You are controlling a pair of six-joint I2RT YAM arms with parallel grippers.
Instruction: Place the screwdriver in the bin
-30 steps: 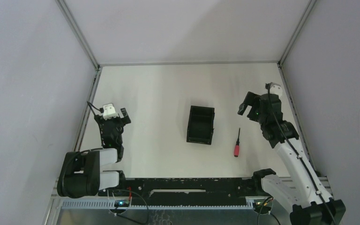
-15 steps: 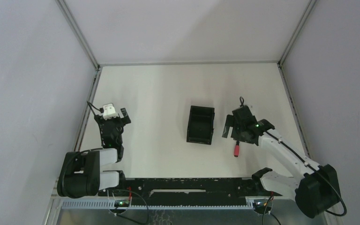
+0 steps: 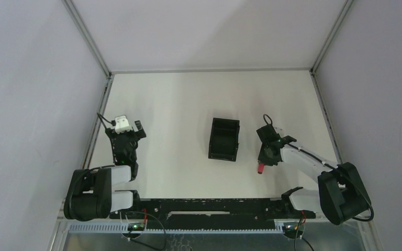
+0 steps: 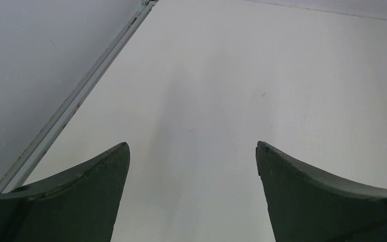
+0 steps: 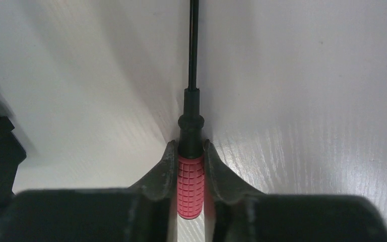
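Your left gripper (image 4: 191,149) hangs over bare table (image 3: 178,99) at the 9 o'clock side of the top view, jaws spread wide with nothing between them. At centre stands the bin (image 3: 224,137), open-topped, its long axis running 12 to 6. Just to its 3 o'clock side, apart from it, your right gripper (image 5: 190,151) is clamped on the screwdriver (image 5: 190,187); both fingers (image 5: 167,166) press the front of the red handle, just behind the black collar. In the wrist view the tool's long axis runs straight down the middle between the fingers, thin shaft pointing to 12 o'clock and handle butt to 6. From above, only the red butt shows, poking out at the gripper's 6 o'clock.
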